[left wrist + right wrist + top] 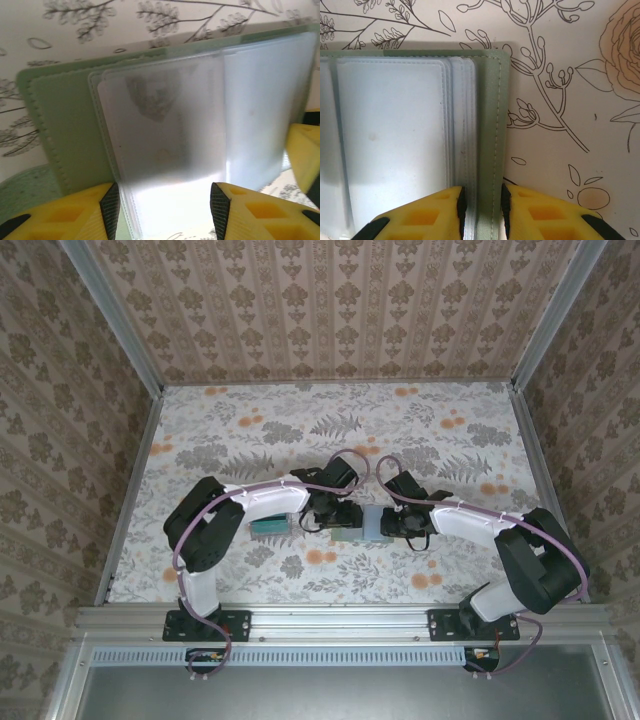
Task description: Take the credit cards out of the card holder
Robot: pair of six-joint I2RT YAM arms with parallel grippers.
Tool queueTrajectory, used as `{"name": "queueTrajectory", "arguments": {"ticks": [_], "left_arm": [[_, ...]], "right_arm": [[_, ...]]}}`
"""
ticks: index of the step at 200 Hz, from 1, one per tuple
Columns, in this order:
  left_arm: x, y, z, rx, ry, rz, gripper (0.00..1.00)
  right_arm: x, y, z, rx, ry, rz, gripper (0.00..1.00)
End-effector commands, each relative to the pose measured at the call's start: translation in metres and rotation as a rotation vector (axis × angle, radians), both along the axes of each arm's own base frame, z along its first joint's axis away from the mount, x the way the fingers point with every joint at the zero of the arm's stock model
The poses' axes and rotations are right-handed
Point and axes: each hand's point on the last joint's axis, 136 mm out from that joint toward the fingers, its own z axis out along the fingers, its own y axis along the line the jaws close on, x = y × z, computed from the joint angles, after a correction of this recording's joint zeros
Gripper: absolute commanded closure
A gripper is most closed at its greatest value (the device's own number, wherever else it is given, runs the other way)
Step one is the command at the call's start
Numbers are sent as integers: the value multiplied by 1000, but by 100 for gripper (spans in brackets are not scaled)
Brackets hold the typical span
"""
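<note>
Flowered cloth covers the table (250, 430), with patterned wallpaper on the three walls around it. Both arms reach in from the near edge and meet at the middle of the cloth. From my overhead feed I can see the card holder (362, 527) lying open and flat between the two wrists. A teal box with clear edges (268, 525) lies on the cloth to its left, partly under the left forearm and apart from the holder.

On the right wrist camera, the right gripper (482, 210) is part open over the holder's right edge. The stacked clear sleeves and the grey-green cover show in the narrow gap between its two black pads (462, 202).

The left wrist camera looks across the open holder: green cover with a stitched border, and frosted clear sleeves (165, 130) fanned over it, with a faint smudge of a picture showing through one. The left gripper (165, 212) has its jaws well apart with a sleeve running between the yellow fingers (235, 215) — whether the pads are actually pressing on it or just straddling it, I cannot tell. A yellow finger of the other gripper shows at the right edge of that view, by the holder's far panel.
</note>
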Motion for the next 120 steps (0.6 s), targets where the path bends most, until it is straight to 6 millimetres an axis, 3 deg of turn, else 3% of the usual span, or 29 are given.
{"name": "queueTrajectory", "arguments": {"ticks": [1, 38, 120], "left_arm": [[-5, -14, 2, -57, 13, -43, 46], [-6, -17, 5, -76, 8, -49, 46], [-7, -45, 34, -174, -41, -132, 43]], "right_arm": [[-6, 3, -6, 17, 32, -1, 70], [-7, 2, -6, 18, 31, -2, 70], [-5, -2, 3, 17, 4, -27, 68]]}}
